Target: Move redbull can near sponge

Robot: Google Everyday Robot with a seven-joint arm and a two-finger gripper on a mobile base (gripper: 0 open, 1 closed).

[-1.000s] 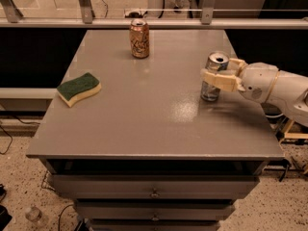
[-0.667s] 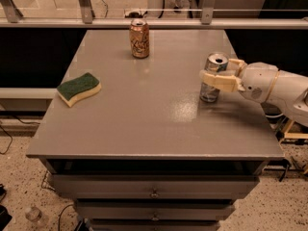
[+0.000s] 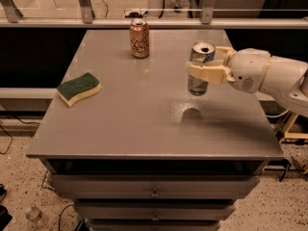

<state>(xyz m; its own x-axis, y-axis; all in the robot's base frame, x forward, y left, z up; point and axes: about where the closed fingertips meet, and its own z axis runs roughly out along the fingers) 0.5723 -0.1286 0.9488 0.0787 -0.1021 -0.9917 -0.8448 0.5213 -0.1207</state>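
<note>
Aloft over table (image 3: 139,124), tool (image 3: 199,65) clasping slim can (image 3: 198,85)

A grey table (image 3: 144,134) with drawers below its front edge carries two things. The sponge (image 3: 79,88) lies flat near the left edge, green side up. An orange-brown can (image 3: 139,38) stands upright at the far edge, well apart from it. Over the right half, the gripper (image 3: 203,61) holds the redbull can (image 3: 198,84) clear of the surface, with a dark shadow (image 3: 192,113) beneath it.
</note>
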